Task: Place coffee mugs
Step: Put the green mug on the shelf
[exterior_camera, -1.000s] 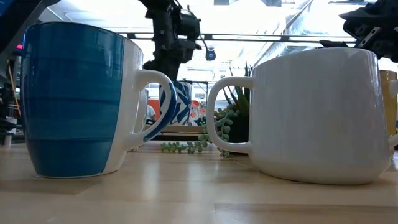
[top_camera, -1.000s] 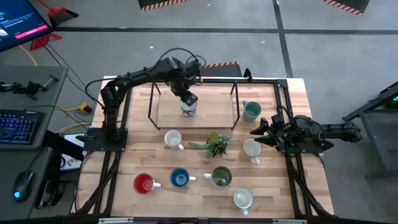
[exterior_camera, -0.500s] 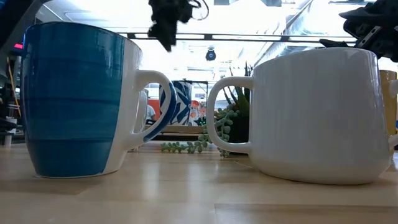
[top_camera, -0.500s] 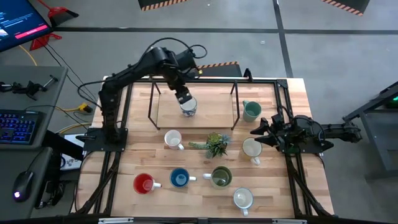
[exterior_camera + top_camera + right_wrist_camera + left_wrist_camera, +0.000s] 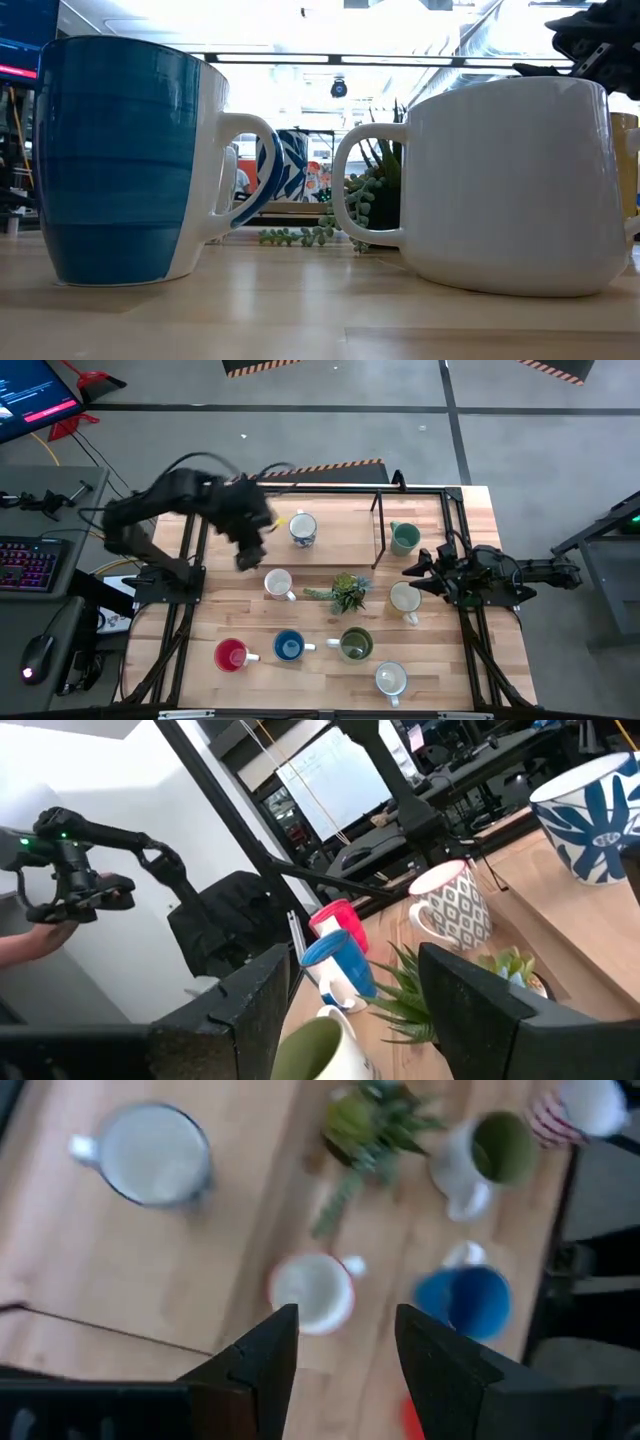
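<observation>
A white mug with a blue leaf pattern (image 5: 303, 528) stands upright on the raised wooden shelf (image 5: 340, 540). On the table below are a white mug (image 5: 277, 584), a red mug (image 5: 231, 655), a blue mug (image 5: 289, 647), an olive mug (image 5: 355, 644), a teal mug (image 5: 404, 538) and one more white mug and a yellow mug. My left gripper (image 5: 246, 557) hangs open and empty left of the shelf, above the white mug (image 5: 313, 1290). My right gripper (image 5: 415, 572) waits open at the right, above the table.
A small spiky green plant (image 5: 347, 592) sits mid-table between the mugs. The shelf's black metal legs (image 5: 380, 525) stand at its ends. Black frame rails (image 5: 185, 640) run along the table's left and right sides. A white mug stands in front of the shelf's left end.
My left gripper, open throughout, has risen from the patterned mug on the shelf and swung toward the table's left and near edges, leaving the low view. The patterned mug has stayed upright on the shelf.
</observation>
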Robot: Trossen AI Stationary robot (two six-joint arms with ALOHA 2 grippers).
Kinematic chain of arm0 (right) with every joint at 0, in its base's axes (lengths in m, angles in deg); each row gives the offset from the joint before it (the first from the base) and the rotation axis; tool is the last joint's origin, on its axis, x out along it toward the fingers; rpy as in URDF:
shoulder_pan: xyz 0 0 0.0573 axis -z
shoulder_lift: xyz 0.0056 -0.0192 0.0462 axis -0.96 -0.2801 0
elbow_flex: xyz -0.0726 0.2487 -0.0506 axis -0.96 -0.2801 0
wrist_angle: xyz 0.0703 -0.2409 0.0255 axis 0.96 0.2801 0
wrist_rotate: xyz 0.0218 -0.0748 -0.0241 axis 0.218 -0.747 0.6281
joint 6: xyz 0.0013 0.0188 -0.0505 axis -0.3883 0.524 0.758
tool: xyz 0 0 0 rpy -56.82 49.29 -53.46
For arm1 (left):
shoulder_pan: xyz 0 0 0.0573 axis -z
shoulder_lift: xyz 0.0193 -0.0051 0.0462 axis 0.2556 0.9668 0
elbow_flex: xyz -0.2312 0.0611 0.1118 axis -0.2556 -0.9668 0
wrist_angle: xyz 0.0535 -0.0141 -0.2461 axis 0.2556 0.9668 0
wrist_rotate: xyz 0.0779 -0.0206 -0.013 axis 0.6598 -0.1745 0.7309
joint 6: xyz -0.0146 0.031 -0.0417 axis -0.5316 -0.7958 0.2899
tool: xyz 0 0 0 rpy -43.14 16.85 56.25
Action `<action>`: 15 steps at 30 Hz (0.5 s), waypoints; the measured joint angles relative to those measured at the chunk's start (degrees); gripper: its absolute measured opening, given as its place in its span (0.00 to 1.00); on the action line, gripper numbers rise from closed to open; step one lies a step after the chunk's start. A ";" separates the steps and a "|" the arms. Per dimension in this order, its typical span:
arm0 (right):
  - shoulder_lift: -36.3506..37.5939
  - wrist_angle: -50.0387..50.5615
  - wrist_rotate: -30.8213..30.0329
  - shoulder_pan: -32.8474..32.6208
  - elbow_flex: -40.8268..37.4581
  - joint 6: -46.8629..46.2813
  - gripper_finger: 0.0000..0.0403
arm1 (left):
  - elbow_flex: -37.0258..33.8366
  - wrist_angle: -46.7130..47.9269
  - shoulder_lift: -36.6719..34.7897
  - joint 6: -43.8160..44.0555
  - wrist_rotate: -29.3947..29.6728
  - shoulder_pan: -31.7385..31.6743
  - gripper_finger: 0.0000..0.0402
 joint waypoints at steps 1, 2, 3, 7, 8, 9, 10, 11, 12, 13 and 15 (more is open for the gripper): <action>0.00 0.37 0.00 0.01 0.00 0.01 0.52 | -2.51 0.24 -2.41 1.54 0.02 1.70 0.39; 0.00 0.55 -0.02 -0.02 0.00 0.02 0.52 | -4.78 0.43 -4.48 3.11 0.04 3.23 0.39; 0.00 0.55 -0.05 0.00 0.00 0.02 0.52 | -7.18 0.25 -6.61 4.57 0.04 4.83 0.39; 0.00 1.04 -0.10 0.01 0.00 0.02 0.52 | -18.53 0.26 -15.75 10.13 0.08 10.76 0.39; 0.00 1.22 -0.12 -0.01 0.00 -0.02 0.52 | -21.38 0.30 -18.05 11.71 0.06 12.12 0.39; 0.00 1.25 -0.14 -0.01 0.00 -0.24 0.52 | -24.28 0.31 -20.46 13.43 0.06 13.50 0.39; 0.00 1.25 -0.16 -0.02 0.00 -1.16 0.52 | -27.15 0.31 -22.74 15.31 0.06 14.87 0.39; 0.00 1.21 -0.17 0.00 0.00 -2.13 0.52 | -29.72 0.28 -24.83 16.93 0.06 16.15 0.39; 0.00 1.20 -0.17 -0.02 0.00 -3.22 0.52 | -32.21 0.10 -26.93 18.34 0.16 17.39 0.39; 0.00 1.22 -0.20 0.00 0.00 -4.81 0.52 | -34.65 -0.24 -28.94 19.13 0.40 18.66 0.39; 0.00 1.20 -1.06 -0.02 0.00 -8.08 0.52 | -39.16 -1.94 -32.55 20.72 2.55 21.28 0.39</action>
